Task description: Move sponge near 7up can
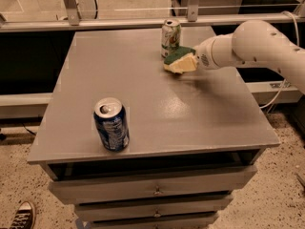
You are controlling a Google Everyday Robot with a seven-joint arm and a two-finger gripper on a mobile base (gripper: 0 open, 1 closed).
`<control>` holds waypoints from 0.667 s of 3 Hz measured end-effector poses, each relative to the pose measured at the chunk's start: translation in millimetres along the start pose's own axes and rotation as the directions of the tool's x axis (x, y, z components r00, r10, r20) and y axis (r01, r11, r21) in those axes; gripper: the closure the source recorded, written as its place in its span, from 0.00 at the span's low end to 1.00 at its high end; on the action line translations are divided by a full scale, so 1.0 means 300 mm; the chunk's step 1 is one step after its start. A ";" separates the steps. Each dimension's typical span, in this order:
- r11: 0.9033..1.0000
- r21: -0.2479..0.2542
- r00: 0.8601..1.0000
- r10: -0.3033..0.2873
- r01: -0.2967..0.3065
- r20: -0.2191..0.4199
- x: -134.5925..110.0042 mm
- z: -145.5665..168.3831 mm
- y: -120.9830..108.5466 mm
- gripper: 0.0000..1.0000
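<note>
The sponge, green top over pale yellow foam, is being released by my gripper at the far right of the grey tabletop. It sits low, at or just above the surface, right in front of the 7up can, which stands upright near the table's back edge. The sponge's green edge nearly touches the can's base. My white arm reaches in from the right, and the sponge hides the fingertips.
A dark blue soda can stands upright at the front left of the grey table. Drawers sit under the tabletop. A metal rail runs behind the table. A shoe shows on the floor at bottom left.
</note>
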State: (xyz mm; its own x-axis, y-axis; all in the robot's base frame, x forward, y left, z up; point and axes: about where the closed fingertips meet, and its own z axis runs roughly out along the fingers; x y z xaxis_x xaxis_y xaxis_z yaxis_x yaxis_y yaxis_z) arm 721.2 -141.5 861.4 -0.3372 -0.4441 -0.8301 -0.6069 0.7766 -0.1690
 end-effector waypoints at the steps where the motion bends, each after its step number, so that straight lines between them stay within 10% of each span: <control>1: 1.000 -0.028 1.000 0.001 -0.001 0.011 -0.011 0.043 0.017 0.00; 2: 0.999 -0.038 0.999 0.004 -0.003 0.035 -0.027 0.035 0.026 0.00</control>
State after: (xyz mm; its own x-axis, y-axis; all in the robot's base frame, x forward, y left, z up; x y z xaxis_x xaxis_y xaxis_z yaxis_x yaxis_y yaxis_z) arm 726.7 -127.1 861.4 -0.3146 -0.4250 -0.8488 -0.6328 0.7604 -0.1461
